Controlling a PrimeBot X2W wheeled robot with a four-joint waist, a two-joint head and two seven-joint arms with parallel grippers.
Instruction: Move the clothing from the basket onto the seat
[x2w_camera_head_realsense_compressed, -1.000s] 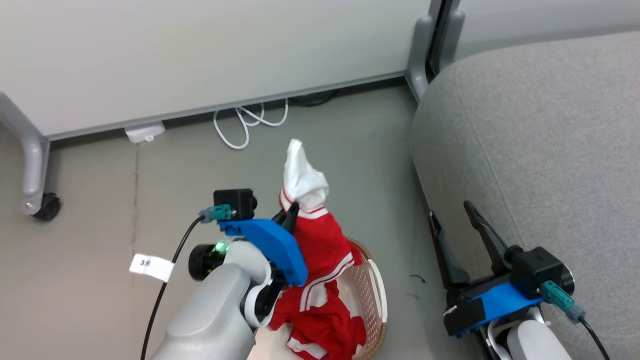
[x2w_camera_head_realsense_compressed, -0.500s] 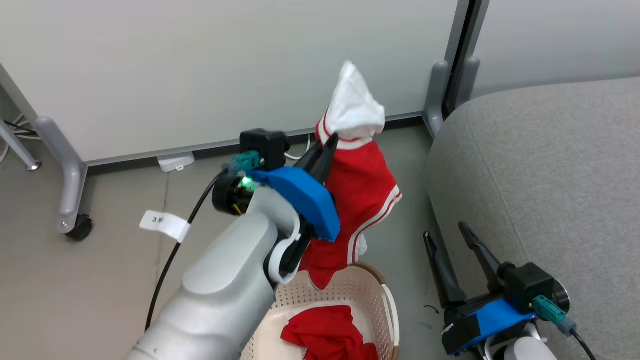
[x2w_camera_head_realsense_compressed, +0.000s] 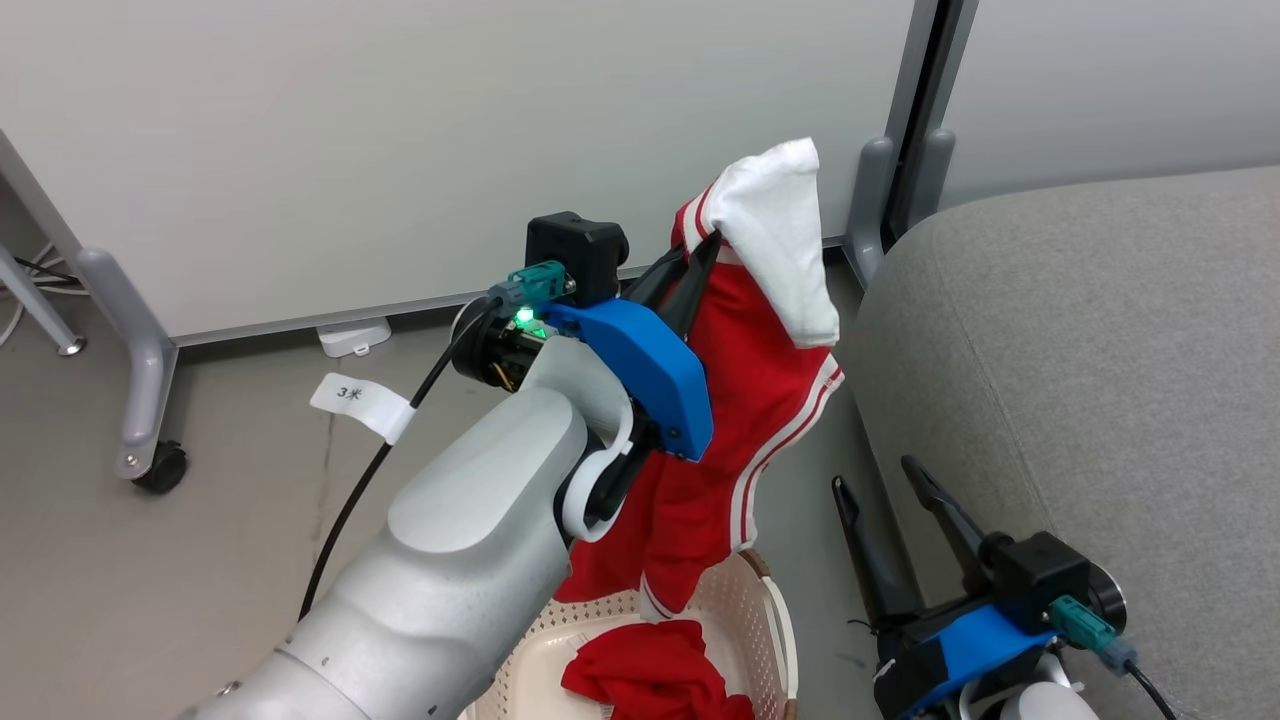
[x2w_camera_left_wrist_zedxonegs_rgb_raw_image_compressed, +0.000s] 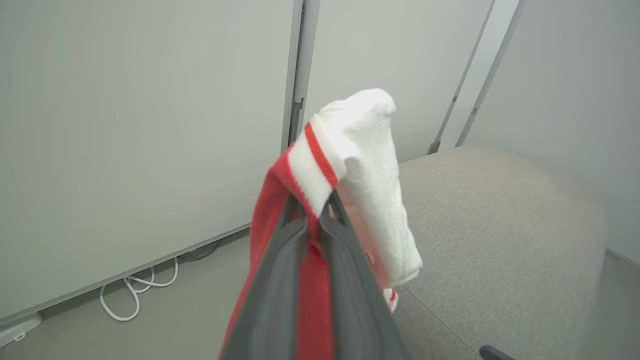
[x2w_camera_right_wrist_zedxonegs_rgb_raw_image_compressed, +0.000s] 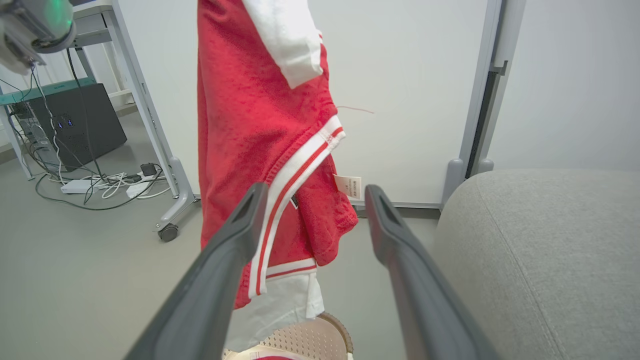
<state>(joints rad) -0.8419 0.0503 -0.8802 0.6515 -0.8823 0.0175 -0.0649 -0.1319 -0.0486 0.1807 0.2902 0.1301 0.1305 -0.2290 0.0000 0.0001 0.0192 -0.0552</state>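
My left gripper (x2w_camera_head_realsense_compressed: 700, 250) is shut on a red garment with white stripes (x2w_camera_head_realsense_compressed: 770, 400), pinching it near its white panel (x2w_camera_head_realsense_compressed: 780, 240). The garment hangs in the air, its lower end just over the basket (x2w_camera_head_realsense_compressed: 775, 620). In the left wrist view the dark fingers (x2w_camera_left_wrist_zedxonegs_rgb_raw_image_compressed: 272, 280) clamp the red and white fabric (x2w_camera_left_wrist_zedxonegs_rgb_raw_image_compressed: 370, 165). A second red piece of clothing (x2w_camera_head_realsense_compressed: 650, 680) lies inside the basket. The grey seat (x2w_camera_head_realsense_compressed: 1100, 350) is to the right. My right gripper (x2w_camera_head_realsense_compressed: 875, 475) stands open and empty beside the seat's edge, and its wrist view faces the hanging garment (x2w_camera_right_wrist_zedxonegs_rgb_raw_image_compressed: 250, 100).
White partition panels on grey legs stand behind, one leg with a caster (x2w_camera_head_realsense_compressed: 160, 465). A white cable (x2w_camera_left_wrist_zedxonegs_rgb_raw_image_compressed: 135, 295) loops on the floor under the panel. A dark computer tower (x2w_camera_right_wrist_zedxonegs_rgb_raw_image_compressed: 85, 120) and power strips sit at far left. A tagged black cable (x2w_camera_head_realsense_compressed: 350, 395) trails from my left wrist.
My left gripper has lifted the red garment out of the basket and carried it up and to the right, towards the seat. The head camera tilted up. The right gripper stayed open.
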